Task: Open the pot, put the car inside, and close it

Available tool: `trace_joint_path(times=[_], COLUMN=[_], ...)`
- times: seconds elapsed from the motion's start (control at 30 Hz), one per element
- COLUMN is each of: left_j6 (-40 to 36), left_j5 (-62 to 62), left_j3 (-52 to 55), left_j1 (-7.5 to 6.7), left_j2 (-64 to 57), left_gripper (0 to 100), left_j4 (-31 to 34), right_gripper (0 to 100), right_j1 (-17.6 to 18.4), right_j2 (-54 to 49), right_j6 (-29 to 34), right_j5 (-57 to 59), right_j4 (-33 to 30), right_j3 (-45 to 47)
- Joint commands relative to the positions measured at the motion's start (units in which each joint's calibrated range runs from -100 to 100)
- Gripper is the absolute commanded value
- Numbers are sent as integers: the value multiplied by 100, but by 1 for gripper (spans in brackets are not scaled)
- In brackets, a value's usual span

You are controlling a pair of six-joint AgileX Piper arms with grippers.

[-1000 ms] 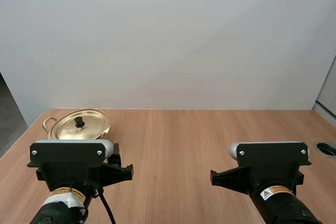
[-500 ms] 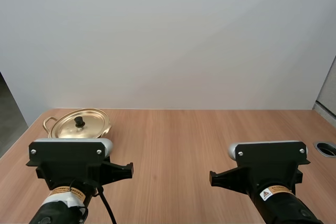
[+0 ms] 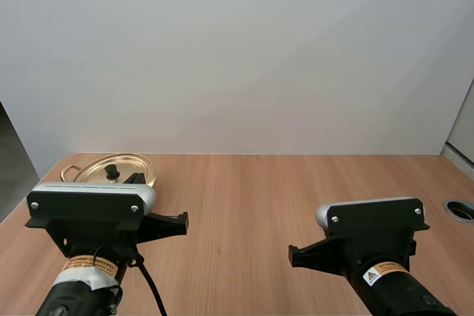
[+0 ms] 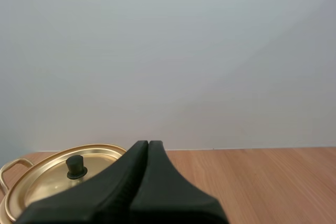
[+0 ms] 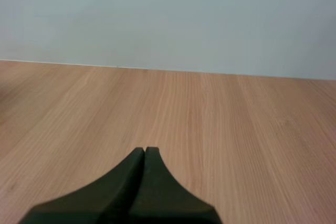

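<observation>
A gold pot (image 3: pixel 111 169) with its lid on and a black knob (image 3: pixel 112 172) stands at the table's far left. My left arm (image 3: pixel 89 209) is just in front of it and hides its near rim. In the left wrist view the lid (image 4: pixel 47 182) and the knob (image 4: pixel 76 167) lie just beyond my left gripper (image 4: pixel 148 144), which is shut on nothing, its fingers together as one dark wedge. My right arm (image 3: pixel 366 231) is over the table's right half. My right gripper (image 5: pixel 145 150) is shut with nothing in it, above bare wood.
The wooden table (image 3: pixel 259 197) runs back to a plain white wall. A round cable hole (image 3: pixel 461 210) sits at the table's right edge. Beyond the pot the table's left edge drops to a dark floor.
My left arm's wrist has lifted and now covers the pot's near rim. A finger that stuck out beside it a second ago has drawn in. My right arm has shifted slightly left.
</observation>
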Motion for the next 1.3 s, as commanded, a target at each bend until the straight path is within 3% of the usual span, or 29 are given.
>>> trace_joint_path(times=[0.0, 0.4, 0.63, 1.27], left_j6=[-1, -1, -1, -1], left_j5=[-4, -4, -4, -4], left_j3=[0, 0, 0, 0], left_j1=[3, 3, 3, 3], left_j2=[0, 0, 0, 0], left_gripper=[0, 0, 0, 0], left_j4=[2, 2, 2, 2], right_gripper=[0, 0, 0, 0], right_j1=[0, 0, 0, -6], right_j2=[0, 0, 0, 0], right_j6=[10, 72, 1370, 1380], right_j5=[-1, -44, -114, -95], right_j4=[-24, -427, -1500, -1535], right_j3=[0, 0, 0, 0])
